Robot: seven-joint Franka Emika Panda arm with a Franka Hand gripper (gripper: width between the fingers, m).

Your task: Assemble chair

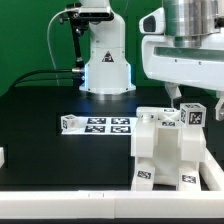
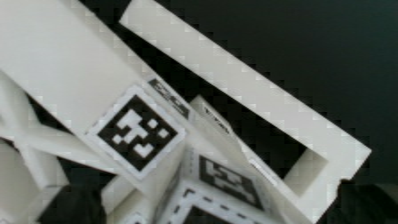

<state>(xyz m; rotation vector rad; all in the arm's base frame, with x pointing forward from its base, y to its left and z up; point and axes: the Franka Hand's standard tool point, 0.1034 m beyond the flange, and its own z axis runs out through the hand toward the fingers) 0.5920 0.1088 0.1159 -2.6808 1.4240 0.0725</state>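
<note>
The partly built chair (image 1: pixel 168 152) stands at the exterior view's right front: white blocky panels and bars with small black-and-white tags. Two tagged pieces (image 1: pixel 195 114) stick up at its top. My gripper (image 1: pixel 182 100) is down around the right one under the big white wrist, one light grey finger (image 1: pixel 172 94) showing. In the wrist view the chair (image 2: pixel 143 130) fills the picture, with a slanted white bar (image 2: pixel 249 85) and tagged faces very close. The gripper (image 2: pixel 217 212) stands open around the tagged top piece, its jaws wide apart and pinching nothing.
The marker board (image 1: pixel 103 124) lies flat mid-table. A small tagged white block (image 1: pixel 68 123) sits at its left end. Another white piece (image 1: pixel 3 157) shows at the exterior view's left edge. The robot base (image 1: pixel 106 62) stands at the back. A white ledge (image 1: pixel 60 205) borders the front.
</note>
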